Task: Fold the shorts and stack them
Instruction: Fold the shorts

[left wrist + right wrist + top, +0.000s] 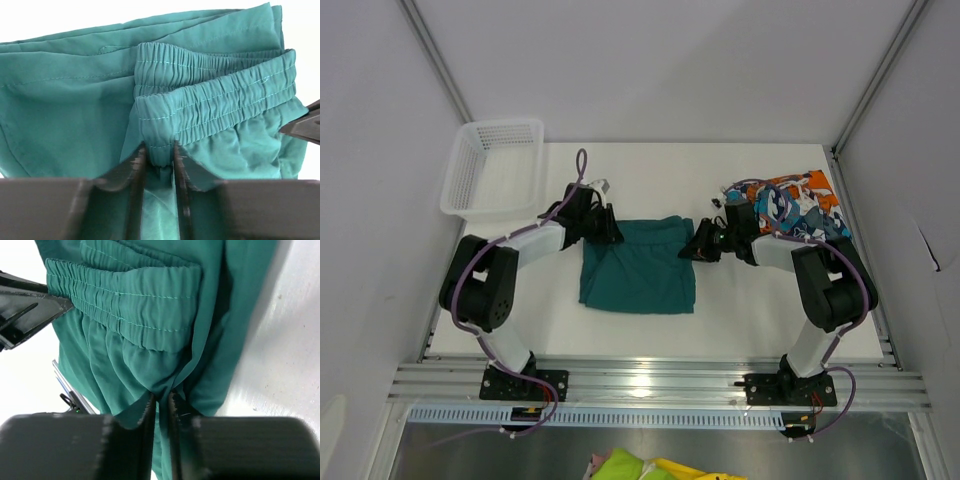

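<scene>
The dark teal shorts (638,275) lie in the middle of the surface (750,310), and the patchwork shorts (802,205) sit bunched at its far right corner. The left gripper (159,150) and right gripper (161,397) each pinch one end of the elastic waistband (220,95) on the far side. This looks like a fold: lift both ends level, keep the band taut, and lay it squarely toward the near edge

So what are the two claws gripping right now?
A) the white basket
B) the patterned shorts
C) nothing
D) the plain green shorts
D: the left gripper and right gripper each pinch the gathered waistband of the green shorts.
</scene>
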`<action>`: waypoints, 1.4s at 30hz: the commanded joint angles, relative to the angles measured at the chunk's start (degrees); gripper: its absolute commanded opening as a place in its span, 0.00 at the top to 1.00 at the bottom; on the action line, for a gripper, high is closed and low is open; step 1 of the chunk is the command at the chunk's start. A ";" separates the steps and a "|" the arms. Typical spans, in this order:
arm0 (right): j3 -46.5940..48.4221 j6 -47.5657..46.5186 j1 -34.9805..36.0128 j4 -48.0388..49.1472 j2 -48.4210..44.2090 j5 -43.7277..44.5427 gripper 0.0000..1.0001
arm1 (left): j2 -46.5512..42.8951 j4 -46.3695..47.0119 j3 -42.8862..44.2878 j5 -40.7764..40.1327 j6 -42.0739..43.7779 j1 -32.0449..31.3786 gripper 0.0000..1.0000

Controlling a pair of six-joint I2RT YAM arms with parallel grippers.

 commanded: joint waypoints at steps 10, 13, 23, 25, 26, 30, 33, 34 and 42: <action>3.68 -2.06 0.58 0.60 -1.26 -0.35 0.95 | 3.73 -0.04 4.66 5.21 -0.68 2.45 0.54; 3.68 -2.23 0.49 0.60 -1.08 -0.08 0.91 | 5.40 0.31 5.02 8.11 -0.69 3.16 0.34; 3.86 -1.79 0.49 1.65 0.32 -0.52 0.89 | 11.74 -4.62 10.91 10.93 -0.33 3.16 0.54; 3.86 -1.62 0.40 1.82 0.59 -0.52 0.89 | 11.74 -4.53 10.91 11.19 -0.16 3.16 0.73; 3.94 -1.44 0.40 1.91 0.76 -0.43 0.89 | 11.56 -4.35 10.56 11.46 -0.07 3.16 0.81; 4.56 -1.35 0.49 2.09 0.59 -0.52 0.91 | 7.27 2.30 6.79 11.63 -0.51 3.16 1.00; 5.09 -1.88 0.58 1.83 -0.29 -0.61 0.92 | 1.47 7.24 1.18 11.72 -2.00 3.16 1.00; 5.61 -2.14 0.49 1.48 -0.55 -0.78 0.93 | -0.98 9.42 0.63 11.90 -2.52 3.16 1.00; 7.63 -3.90 1.10 1.30 -4.68 -2.28 0.98 | -15.06 12.96 -6.22 7.69 -5.43 2.54 1.00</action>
